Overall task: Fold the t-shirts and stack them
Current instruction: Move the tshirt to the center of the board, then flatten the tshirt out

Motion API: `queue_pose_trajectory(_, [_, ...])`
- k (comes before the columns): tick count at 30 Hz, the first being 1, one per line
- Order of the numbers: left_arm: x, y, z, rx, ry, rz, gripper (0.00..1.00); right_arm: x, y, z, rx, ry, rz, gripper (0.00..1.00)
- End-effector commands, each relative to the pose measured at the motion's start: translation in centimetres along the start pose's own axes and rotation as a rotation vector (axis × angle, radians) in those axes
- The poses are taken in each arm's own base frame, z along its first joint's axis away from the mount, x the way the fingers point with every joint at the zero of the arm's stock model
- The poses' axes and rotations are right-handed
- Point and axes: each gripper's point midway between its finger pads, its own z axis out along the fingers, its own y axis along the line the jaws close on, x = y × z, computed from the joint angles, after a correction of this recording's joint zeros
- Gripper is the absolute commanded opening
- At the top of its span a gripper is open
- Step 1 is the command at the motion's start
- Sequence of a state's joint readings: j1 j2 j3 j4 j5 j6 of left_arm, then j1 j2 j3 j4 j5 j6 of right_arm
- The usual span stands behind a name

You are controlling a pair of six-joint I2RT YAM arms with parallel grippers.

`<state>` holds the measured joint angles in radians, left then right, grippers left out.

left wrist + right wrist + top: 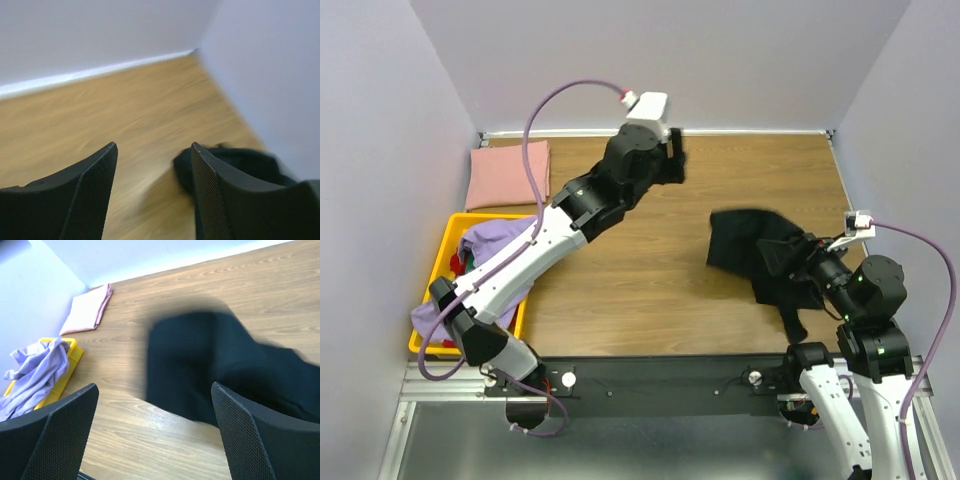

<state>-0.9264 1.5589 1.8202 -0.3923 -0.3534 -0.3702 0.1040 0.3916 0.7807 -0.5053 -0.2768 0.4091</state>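
Your right hand (154, 387), jaws wide apart and empty, hangs high above the crumpled black cloth t-shirt (750, 245) on the right of the wooden worktop (620, 280); your left hand (154, 145), also apart, is well off at the far edge.

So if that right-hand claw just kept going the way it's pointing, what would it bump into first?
Most likely the wall beyond the black t-shirt. The right gripper is open, and the crumpled shirt lies below its jaws, which point nearly level. The view is blurred, so I can't tell how close it is.
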Motion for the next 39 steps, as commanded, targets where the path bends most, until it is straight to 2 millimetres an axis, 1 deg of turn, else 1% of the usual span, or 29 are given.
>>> queue_pose_trajectory(1, [4.6, 11.0, -1.0, -0.340, 0.047, -0.137, 0.73, 0.7, 0.0, -0.5, -0.001, 0.024, -0.010, 1.00])
queue_pose_trajectory(2, [8.7, 14.4, -1.6, -0.437, 0.135, -0.118, 0.77, 0.7, 0.1, -0.6, -0.007, 0.023, -0.012, 1.00])
queue_pose_trajectory(3, [10.4, 15.7, -2.3, -0.486, 0.167, -0.124, 0.79, 0.9, 0.1, -0.5, -0.007, 0.029, -0.012, 1.00])
queue_pose_trajectory(4, [13.2, 17.7, -3.6, -0.553, 0.220, -0.099, 0.80, 1.2, 0.0, -0.4, -0.010, 0.038, -0.010, 1.00])
queue_pose_trajectory(5, [14.8, 19.4, -4.7, -0.608, 0.263, -0.089, 0.80, 1.4, 0.0, -0.4, -0.009, 0.044, -0.009, 1.00])
queue_pose_trajectory(7, [17.0, 21.4, -6.3, -0.656, 0.312, -0.088, 0.80, 1.9, -0.2, -0.2, -0.009, 0.059, 0.001, 1.00])
queue_pose_trajectory(8, [19.4, 22.9, -7.6, -0.691, 0.365, -0.072, 0.80, 2.1, -0.3, -0.1, -0.010, 0.066, 0.004, 1.00])
queue_pose_trajectory(9, [20.0, 24.4, -8.4, -0.730, 0.371, -0.087, 0.80, 2.3, -0.3, 0.0, -0.010, 0.072, 0.006, 1.00])
queue_pose_trajectory(10, [20.2, 25.0, -9.2, -0.730, 0.372, -0.103, 0.80, 2.6, -0.5, 0.1, -0.006, 0.078, 0.010, 1.00])
queue_pose_trajectory(11, [21.5, 25.9, -9.9, -0.744, 0.390, -0.107, 0.80, 2.7, -0.5, 0.1, -0.008, 0.082, 0.012, 1.00])
queue_pose_trajectory(12, [21.6, 27.2, -10.5, -0.771, 0.383, -0.130, 0.80, 2.8, -0.6, 0.2, -0.005, 0.086, 0.012, 1.00])
queue_pose_trajectory(14, [22.4, 28.9, -11.7, -0.798, 0.390, -0.148, 0.80, 2.7, -0.5, 0.1, -0.006, 0.082, 0.012, 1.00])
queue_pose_trajectory(16, [22.5, 31.5, -12.7, -0.846, 0.385, -0.174, 0.80, 2.6, -0.5, 0.0, -0.004, 0.076, 0.008, 1.00])
queue_pose_trajectory(17, [23.2, 32.5, -13.3, -0.868, 0.403, -0.172, 0.80, 2.5, -0.6, 0.1, 0.000, 0.074, 0.006, 1.00])
queue_pose_trajectory(18, [23.3, 33.4, -13.8, -0.894, 0.404, -0.179, 0.80, 2.5, -0.6, 0.0, 0.001, 0.072, 0.007, 1.00])
queue_pose_trajectory(19, [23.2, 35.2, -14.9, -0.951, 0.396, -0.201, 0.80, 2.5, -0.6, 0.0, 0.003, 0.072, 0.007, 1.00])
queue_pose_trajectory(20, [23.3, 36.1, -15.4, -0.975, 0.391, -0.210, 0.80, 2.5, -0.6, 0.0, 0.002, 0.072, 0.006, 1.00])
queue_pose_trajectory(22, [22.7, 37.7, -16.7, -1.009, 0.359, -0.232, 0.81, 2.6, -0.6, 0.0, 0.003, 0.072, 0.007, 1.00])
queue_pose_trajectory(23, [22.6, 39.4, -18.0, -1.061, 0.338, -0.260, 0.80, 2.5, -0.6, -0.1, 0.003, 0.068, 0.006, 1.00])
queue_pose_trajectory(25, [21.9, 40.5, -19.0, -1.091, 0.304, -0.275, 0.80, 2.6, -0.8, 0.0, 0.009, 0.071, 0.009, 1.00])
queue_pose_trajectory(26, [21.4, 42.2, -20.5, -1.150, 0.271, -0.303, 0.80, 2.6, -0.9, 0.0, 0.017, 0.069, 0.010, 1.00])
queue_pose_trajectory(29, [21.1, 43.9, -22.3, -1.203, 0.255, -0.315, 0.81, 3.0, -1.1, 0.2, 0.021, 0.083, 0.019, 1.00])
queue_pose_trajectory(30, [20.9, 44.9, -23.4, -1.246, 0.239, -0.329, 0.80, 3.1, -1.1, 0.3, 0.024, 0.088, 0.022, 1.00])
queue_pose_trajectory(32, [21.3, 45.9, -24.4, -1.285, 0.238, -0.345, 0.81, 3.1, -1.3, 0.4, 0.031, 0.093, 0.030, 1.00])
queue_pose_trajectory(34, [22.2, 46.7, -25.3, -1.303, 0.240, -0.380, 0.81, 3.2, -1.5, 0.6, 0.045, 0.098, 0.041, 1.00])
queue_pose_trajectory(36, [23.5, 46.8, -25.2, -1.299, 0.251, -0.407, 0.81, 3.4, -1.7, 0.8, 0.053, 0.108, 0.048, 1.00])
queue_pose_trajectory(37, [24.2, 46.7, -24.9, -1.279, 0.266, -0.421, 0.85, 3.6, -1.9, 1.0, 0.060, 0.118, 0.057, 1.00])
queue_pose_trajectory(38, [25.4, 46.7, -24.9, -1.279, 0.293, -0.436, 0.85, 3.7, -1.9, 1.1, 0.062, 0.123, 0.062, 1.00])
queue_pose_trajectory(39, [25.9, 46.6, -24.9, -1.277, 0.305, -0.442, 0.85, 3.9, -1.9, 1.2, 0.062, 0.133, 0.068, 1.00])
